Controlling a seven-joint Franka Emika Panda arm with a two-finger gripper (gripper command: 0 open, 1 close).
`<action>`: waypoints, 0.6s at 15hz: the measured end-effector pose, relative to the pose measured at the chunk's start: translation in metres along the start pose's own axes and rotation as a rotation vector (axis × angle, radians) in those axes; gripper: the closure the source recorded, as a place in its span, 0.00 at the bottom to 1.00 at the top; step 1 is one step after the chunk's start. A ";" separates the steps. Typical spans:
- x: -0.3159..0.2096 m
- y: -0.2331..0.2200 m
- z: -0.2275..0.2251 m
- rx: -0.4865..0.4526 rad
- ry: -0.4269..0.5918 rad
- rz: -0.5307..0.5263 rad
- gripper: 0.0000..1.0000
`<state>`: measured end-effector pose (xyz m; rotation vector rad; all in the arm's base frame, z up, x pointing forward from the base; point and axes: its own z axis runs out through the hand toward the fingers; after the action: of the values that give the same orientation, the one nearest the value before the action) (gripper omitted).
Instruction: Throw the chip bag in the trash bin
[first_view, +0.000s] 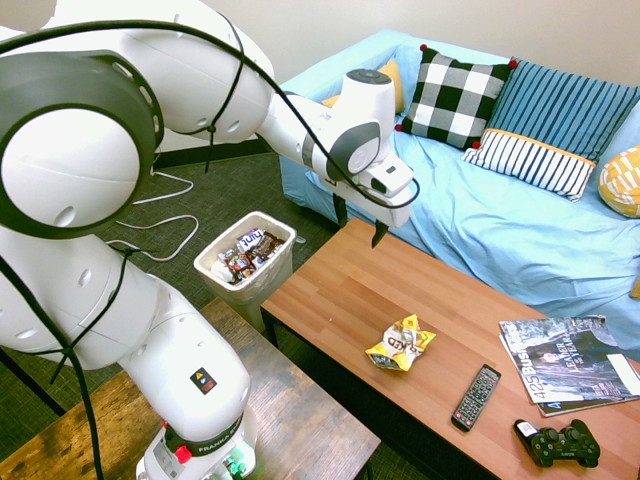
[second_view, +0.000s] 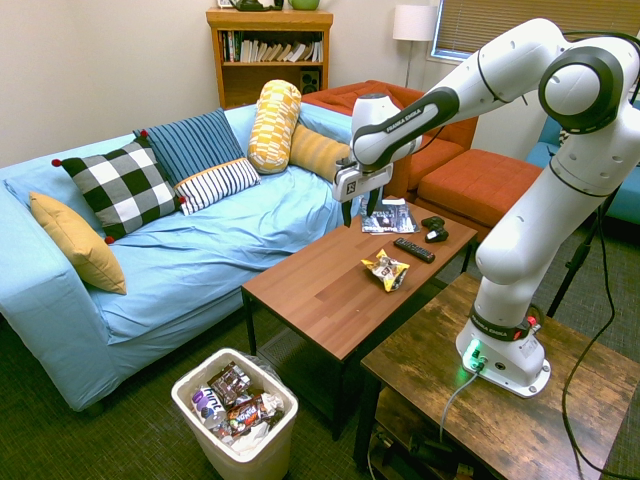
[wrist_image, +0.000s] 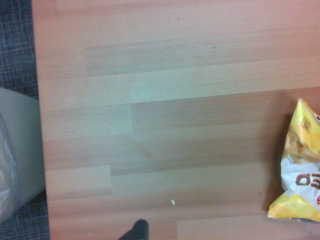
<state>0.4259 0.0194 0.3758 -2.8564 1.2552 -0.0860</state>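
Step in hand, as judged: approach, with no grasp made. Gripper (first_view: 360, 222) poised above the wooden counter (first_view: 330, 300), pointing straight down, in the upper centre of the first exterior view. Fingers spread wide, nothing between them, well clear of the surface.

Chip bag (first_view: 401, 345) lying crumpled on the counter, lower centre of the first exterior view, toward the lower right of the gripper and apart from it. Seen in the second exterior view at centre frame (second_view: 386, 269), below and slightly right of the gripper (second_view: 359, 209). Caught only at the right edge of the wrist view (wrist_image: 300, 165), so not yet under the hand.

Trash bin (first_view: 245, 255) standing on the floor just beside the counter's end, centre left of the first exterior view; lower left in the second exterior view (second_view: 234, 415). Already part-filled with wrappers.

Remote (first_view: 476, 396), game controller (first_view: 557, 445) and magazines (first_view: 565, 362) at lower right, beyond the bag.

Next move, as judged: shift sideways until centred over the bag, descend, close on the crinkled foil. Thin, slippery material; pinch at a raised fold advisable.
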 end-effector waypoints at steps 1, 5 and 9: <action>0.000 0.000 0.001 -0.002 -0.002 0.000 0.00; 0.019 0.014 0.014 -0.033 0.005 0.034 0.00; 0.047 0.045 0.074 -0.065 0.002 0.089 0.00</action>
<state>0.4287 -0.0456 0.3022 -2.8495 1.4086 -0.0468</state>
